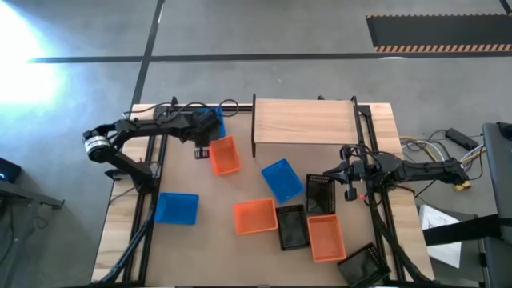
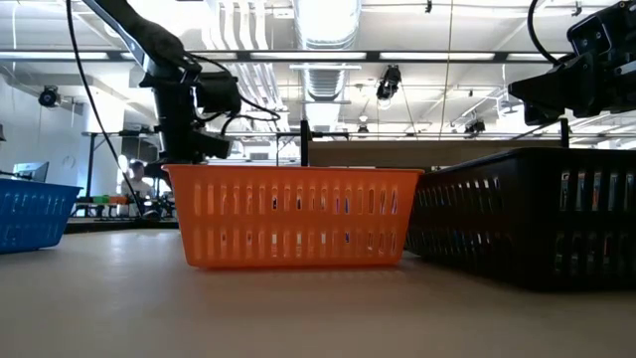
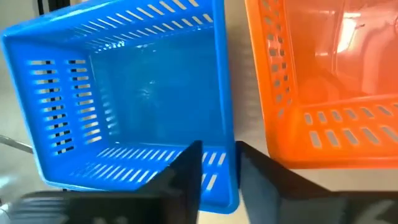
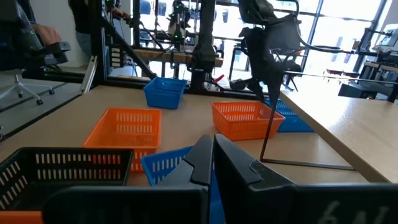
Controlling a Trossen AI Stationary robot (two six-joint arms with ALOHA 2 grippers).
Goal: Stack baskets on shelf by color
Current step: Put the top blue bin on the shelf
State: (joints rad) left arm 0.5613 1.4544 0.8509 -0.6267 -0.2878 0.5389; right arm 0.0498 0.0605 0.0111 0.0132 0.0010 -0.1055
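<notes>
A blue basket (image 3: 149,106) stands at the table's far left, mostly hidden under my left gripper (image 1: 205,138) in the high view. My left gripper (image 3: 219,152) is closing on its wall. An orange basket (image 1: 225,155) stands right beside it. The light-wood shelf (image 1: 304,120) stands at the far edge, with nothing on its top. Two more blue baskets (image 1: 176,208) (image 1: 282,180) lie on the table. My right gripper (image 4: 212,146) waits shut, with nothing in it, at the right side (image 1: 350,180). My left gripper is around the blue basket's side wall (image 3: 225,163), near the corner next to the orange basket. One finger (image 3: 186,174) is inside the basket and the other (image 3: 258,180) is outside. The fingers come steeply from above. The basket sits upright on the table.
Toward the near right lie two orange baskets (image 1: 254,216) (image 1: 325,238) and three black ones (image 1: 320,194) (image 1: 292,226) (image 1: 364,264). Black frame rails run along the table's left and right sides. Bare tabletop shows between the left baskets and the shelf.
</notes>
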